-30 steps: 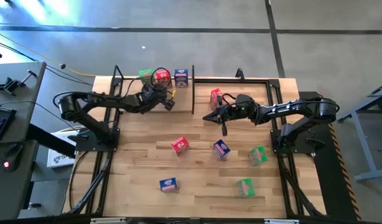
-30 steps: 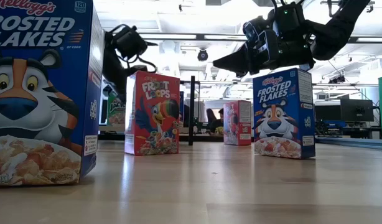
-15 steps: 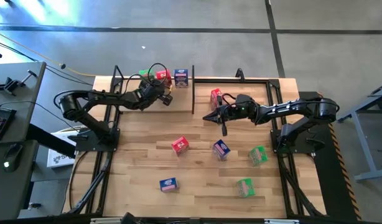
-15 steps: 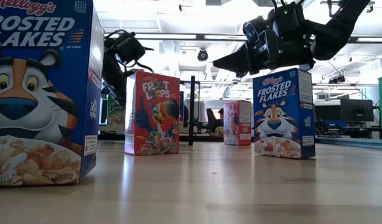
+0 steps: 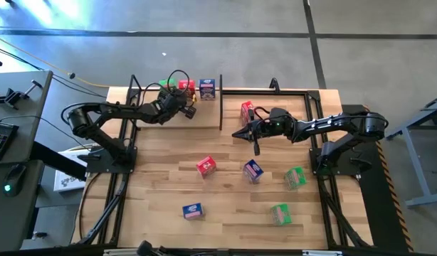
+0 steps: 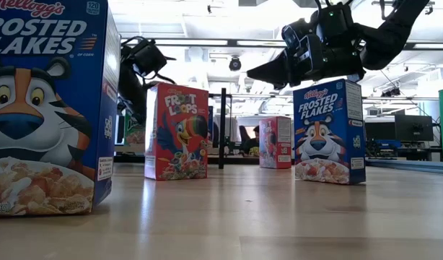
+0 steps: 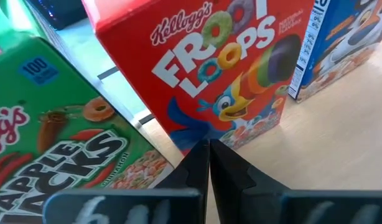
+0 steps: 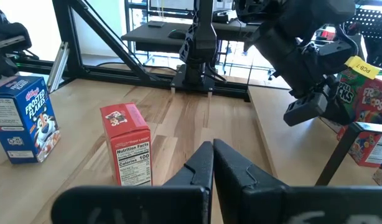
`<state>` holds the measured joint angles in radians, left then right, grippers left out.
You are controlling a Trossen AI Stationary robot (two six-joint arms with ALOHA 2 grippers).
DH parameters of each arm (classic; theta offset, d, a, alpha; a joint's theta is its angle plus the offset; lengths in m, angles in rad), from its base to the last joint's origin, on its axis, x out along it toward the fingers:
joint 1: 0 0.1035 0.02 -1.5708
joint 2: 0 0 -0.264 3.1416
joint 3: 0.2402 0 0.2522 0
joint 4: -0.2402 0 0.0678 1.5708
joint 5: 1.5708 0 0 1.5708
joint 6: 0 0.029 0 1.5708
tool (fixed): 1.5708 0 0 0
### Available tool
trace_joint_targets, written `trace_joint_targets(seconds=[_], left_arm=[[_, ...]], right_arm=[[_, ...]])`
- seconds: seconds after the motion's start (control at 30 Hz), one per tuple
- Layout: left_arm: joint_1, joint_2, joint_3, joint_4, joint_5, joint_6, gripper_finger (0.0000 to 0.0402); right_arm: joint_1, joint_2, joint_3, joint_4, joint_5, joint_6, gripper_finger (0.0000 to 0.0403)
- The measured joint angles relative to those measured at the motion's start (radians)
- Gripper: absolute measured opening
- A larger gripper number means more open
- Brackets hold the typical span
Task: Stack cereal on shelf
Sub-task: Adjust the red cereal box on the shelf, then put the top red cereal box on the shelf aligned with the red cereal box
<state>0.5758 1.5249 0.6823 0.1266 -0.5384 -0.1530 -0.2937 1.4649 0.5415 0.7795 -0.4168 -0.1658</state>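
Shelf [image 5: 290, 91] along the table's far edge holds a green box [image 5: 166, 84], a red Froot Loops box [image 5: 188, 87] and a blue box [image 5: 208, 88] left of its black divider [image 5: 220, 107]; another red box [image 5: 246, 111] stands right of it. Left gripper [image 5: 192, 111], fingers shut and empty, hovers just before the red Froot Loops box. Right gripper [image 5: 238, 134], also shut and empty, hangs near the divider. Five more cereal boxes [image 5: 206, 166] stand scattered on the table [image 5: 154, 185].

Three cereal boxes stand upright in a row on the shelf [image 5: 275, 91] left of its black divider: a green Apple Jacks box [image 7: 60, 149], a red Froot Loops box [image 7: 222, 68] and a blue Frosted Flakes box [image 5: 208, 87]. Right of the divider stands another red box [image 5: 247, 111]. On the tabletop lie a red box [image 5: 206, 166], two blue boxes [image 5: 253, 170] [image 5: 193, 210] and two green boxes [image 5: 295, 178] [image 5: 279, 213], well apart.
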Motion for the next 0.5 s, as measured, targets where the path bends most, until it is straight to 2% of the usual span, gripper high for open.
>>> trace_joint_targets(seconds=[0.3,0.5], left_arm=[[-0.071,-0.099,0.000,-0.052,0.089,0.025,0.0005],[-0.160,-0.168,0.000,-0.069,0.152,0.029,0.0005]], right_arm=[[0.000,0.000,0.000,0.004,0.002,0.004,0.0001],[0.000,0.000,0.000,0.006,0.068,0.042,0.0001]])
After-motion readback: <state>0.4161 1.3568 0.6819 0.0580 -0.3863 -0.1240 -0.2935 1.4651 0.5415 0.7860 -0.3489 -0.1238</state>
